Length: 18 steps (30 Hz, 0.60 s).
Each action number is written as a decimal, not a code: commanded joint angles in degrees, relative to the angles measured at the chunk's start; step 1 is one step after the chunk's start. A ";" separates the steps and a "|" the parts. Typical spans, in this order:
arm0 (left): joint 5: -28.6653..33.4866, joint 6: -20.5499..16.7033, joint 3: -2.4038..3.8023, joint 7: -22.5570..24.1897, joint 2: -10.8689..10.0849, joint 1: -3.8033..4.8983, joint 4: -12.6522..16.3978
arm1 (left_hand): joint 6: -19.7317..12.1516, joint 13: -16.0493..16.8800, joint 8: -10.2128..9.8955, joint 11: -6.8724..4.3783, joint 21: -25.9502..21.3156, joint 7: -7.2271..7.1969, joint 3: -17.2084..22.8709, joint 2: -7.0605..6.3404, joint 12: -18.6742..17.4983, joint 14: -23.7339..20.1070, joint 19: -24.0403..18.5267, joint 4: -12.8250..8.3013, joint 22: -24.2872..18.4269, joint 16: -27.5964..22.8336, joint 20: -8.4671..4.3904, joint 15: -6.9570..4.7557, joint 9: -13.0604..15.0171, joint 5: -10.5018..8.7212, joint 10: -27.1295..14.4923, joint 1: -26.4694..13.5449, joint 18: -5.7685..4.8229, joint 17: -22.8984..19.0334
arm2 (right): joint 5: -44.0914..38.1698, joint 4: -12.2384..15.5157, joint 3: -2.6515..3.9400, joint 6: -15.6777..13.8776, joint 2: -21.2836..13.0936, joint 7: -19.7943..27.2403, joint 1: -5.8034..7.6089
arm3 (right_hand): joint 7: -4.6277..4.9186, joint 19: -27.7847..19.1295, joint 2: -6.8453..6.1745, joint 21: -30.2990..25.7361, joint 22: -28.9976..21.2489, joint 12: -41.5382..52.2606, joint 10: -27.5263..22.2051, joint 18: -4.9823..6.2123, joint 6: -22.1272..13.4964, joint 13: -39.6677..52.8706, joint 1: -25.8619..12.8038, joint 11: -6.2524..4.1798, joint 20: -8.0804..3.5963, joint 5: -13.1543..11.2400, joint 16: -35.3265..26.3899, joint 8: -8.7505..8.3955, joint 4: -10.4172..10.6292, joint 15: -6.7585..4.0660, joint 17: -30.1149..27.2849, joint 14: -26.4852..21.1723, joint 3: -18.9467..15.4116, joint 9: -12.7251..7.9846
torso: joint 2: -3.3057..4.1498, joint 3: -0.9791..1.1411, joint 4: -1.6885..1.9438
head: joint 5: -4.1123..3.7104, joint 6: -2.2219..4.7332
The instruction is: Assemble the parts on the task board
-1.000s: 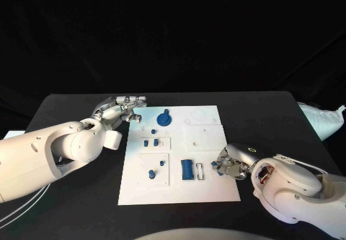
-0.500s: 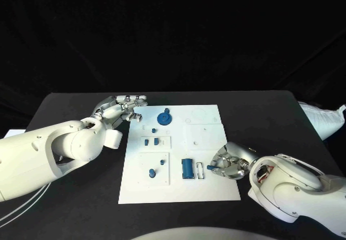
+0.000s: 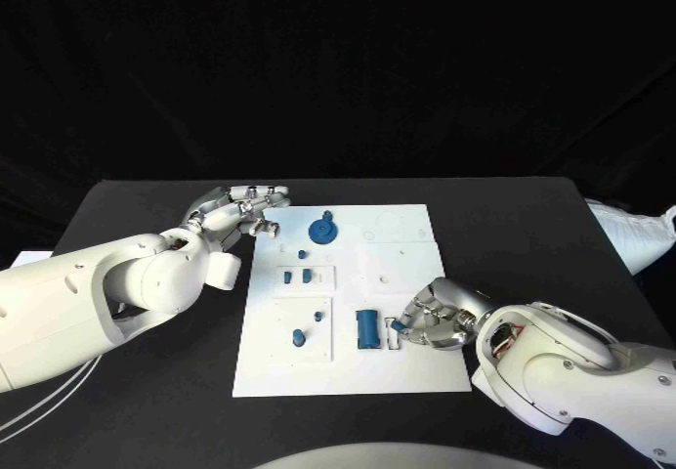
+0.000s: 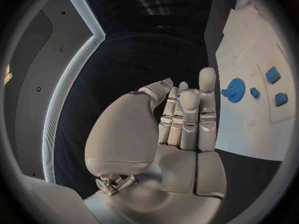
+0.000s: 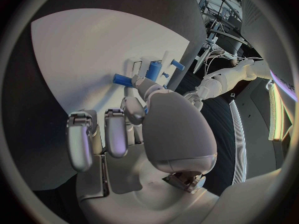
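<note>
Two robot hands at a white board (image 3: 401,363) on a black surface (image 3: 535,234).
Right hand (image 3: 430,322) pinches a small blue part (image 5: 122,79) over the board's right side, beside a blue block (image 3: 366,329). Left hand (image 3: 242,208), fingers partly curled and empty, hovers at the board's far-left corner near a blue gear (image 3: 321,231).

black table (image 3: 141,410), white bag (image 3: 641,234) at its right edge

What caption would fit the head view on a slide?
Right hand holds a small blue part over the white board beside the blue bar; left hand waits at its far corner.
</note>
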 commanded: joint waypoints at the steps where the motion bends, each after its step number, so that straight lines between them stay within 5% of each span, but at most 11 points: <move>1: 0.15 1.09 0.03 0.17 0.07 -0.01 0.20 | -0.09 0.07 0.34 -0.10 -0.39 -0.18 -0.27 0.56 0.29 -0.39 -0.46 -0.05 -0.06 -0.29 0.05 -0.16 -0.02 -0.22 -0.40 -0.21 0.90 -0.06 | -0.01 -0.20 0.00 0.64 0.36 -0.09 -0.01 | 0.08 4.32 0.01 0.18 13.07 0.19 0.43 -1.00 0.55 0.06 -1.06 -0.03 0.05 0.32 0.13 0.33 0.46 -0.21 3.10 3.68 -0.41 0.37 | 0.00 0.03 -0.02 | 0.04 0.04; 18: 0.10 1.39 0.03 -0.10 0.04 -0.01 0.35 | -0.11 0.06 0.37 -0.09 -0.55 -0.17 -0.36 0.64 0.37 -0.45 -0.47 -0.09 -0.15 -0.32 0.05 -0.17 -0.03 -0.21 -0.47 -0.22 0.92 -0.21 | -5.25 -0.95 -0.01 4.54 1.93 -4.32 -0.01 | -0.87 4.50 -0.22 0.34 13.26 0.25 1.13 -1.06 2.41 0.19 -6.95 -0.78 -0.51 4.67 0.36 1.06 4.89 -0.83 3.52 3.78 -5.47 1.22 | 0.01 0.02 -0.01 | 0.01 0.03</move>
